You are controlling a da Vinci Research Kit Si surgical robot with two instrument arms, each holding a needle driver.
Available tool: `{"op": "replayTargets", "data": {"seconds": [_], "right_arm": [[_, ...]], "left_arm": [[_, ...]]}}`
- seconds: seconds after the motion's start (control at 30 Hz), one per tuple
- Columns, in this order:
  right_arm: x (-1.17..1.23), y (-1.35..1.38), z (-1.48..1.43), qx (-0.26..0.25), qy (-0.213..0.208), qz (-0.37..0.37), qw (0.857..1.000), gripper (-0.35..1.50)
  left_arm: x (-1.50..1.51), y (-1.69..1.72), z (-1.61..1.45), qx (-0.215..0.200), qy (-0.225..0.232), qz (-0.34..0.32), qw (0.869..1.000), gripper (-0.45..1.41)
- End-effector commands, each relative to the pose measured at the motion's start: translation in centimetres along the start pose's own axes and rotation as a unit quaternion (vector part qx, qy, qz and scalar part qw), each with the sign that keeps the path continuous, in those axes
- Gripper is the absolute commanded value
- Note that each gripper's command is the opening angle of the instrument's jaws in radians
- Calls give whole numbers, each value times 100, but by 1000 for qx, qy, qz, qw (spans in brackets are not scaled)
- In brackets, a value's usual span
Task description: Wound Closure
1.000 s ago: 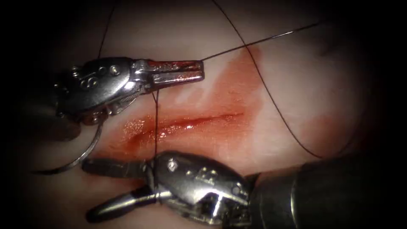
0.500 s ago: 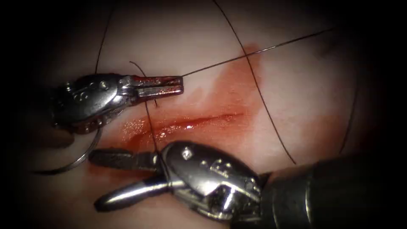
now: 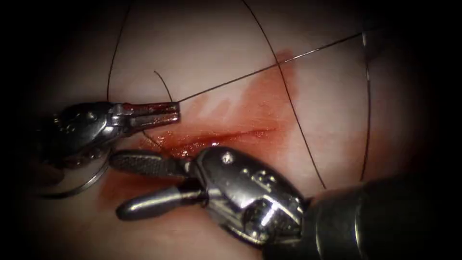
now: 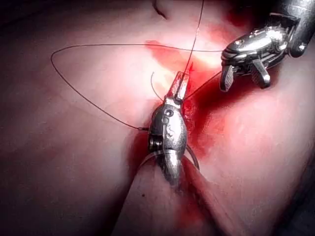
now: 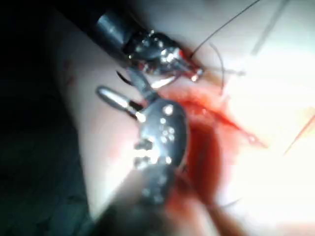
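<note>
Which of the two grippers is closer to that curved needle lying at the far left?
Left. The left gripper, shut on the thread, has the needle curving just beneath its wrist. The right gripper, open and empty, sits further right of it.

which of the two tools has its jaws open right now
The right tool, entering from the lower right: its jaws are spread apart, holding nothing. The left tool is shut on the thread.

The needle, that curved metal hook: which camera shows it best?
The endoscope view: the needle curves free under the left pincer, left of the cut. The left wrist view shows a sliver; in the right wrist view I cannot pick it out.
</note>
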Motion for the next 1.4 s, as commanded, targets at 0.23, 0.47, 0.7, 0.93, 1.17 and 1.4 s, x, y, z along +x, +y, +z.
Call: {"op": "replayTargets", "data": {"seconds": [0.23, 0.47, 0.7, 0.93, 1.17, 1.4], "right_arm": [[-5, 3, 2, -7, 6, 0, 1000, 47], [-1, 9, -9, -19, 12, -2, 1000, 44], [3, 14, -21, -28, 16, -4, 999, 37], [2, 16, -24, -28, 18, -5, 999, 37], [2, 18, -25, -33, 20, -6, 999, 36], [5, 20, -28, -44, 22, -7, 999, 36]], "left_arm": [[-1, 11, -3, 15, 16, -6, 1000, -45], [6, 25, -9, 32, 33, -11, 999, -45], [17, 36, -10, 49, 53, -20, 997, -45], [28, 46, -14, 61, 83, -35, 994, -45], [30, 65, -16, 67, 89, -44, 993, -45], [32, 88, -11, 53, 92, -50, 993, -45]]}}
